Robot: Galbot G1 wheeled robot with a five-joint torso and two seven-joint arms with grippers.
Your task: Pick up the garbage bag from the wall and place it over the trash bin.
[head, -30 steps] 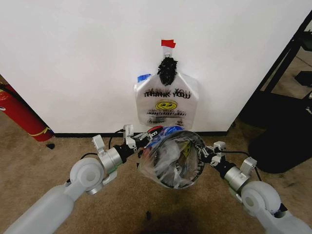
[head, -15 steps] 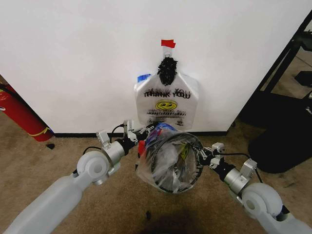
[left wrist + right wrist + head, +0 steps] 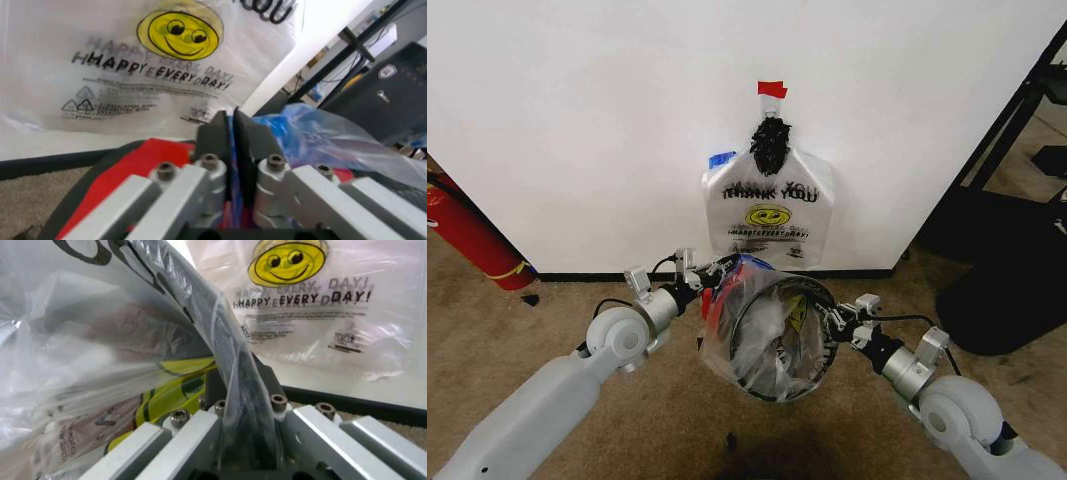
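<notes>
garbage bag (image 3: pixel 762 330) over trash bin (image 3: pixel 779 372), pinched by both fingers

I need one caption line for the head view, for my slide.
Both grippers, left and right, hold the garbage bag open around the trash bin.

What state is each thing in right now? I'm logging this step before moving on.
garbage bag: stretched open over the bin's mouth, held on both sides.
trash bin: tilted, mouth toward the camera, bag over its rim.
left gripper: shut on the bag's edge.
right gripper: shut on the bag's edge.
smiley bag: hanging flat on the wall.
fire extinguisher: leaning by the wall.
</notes>
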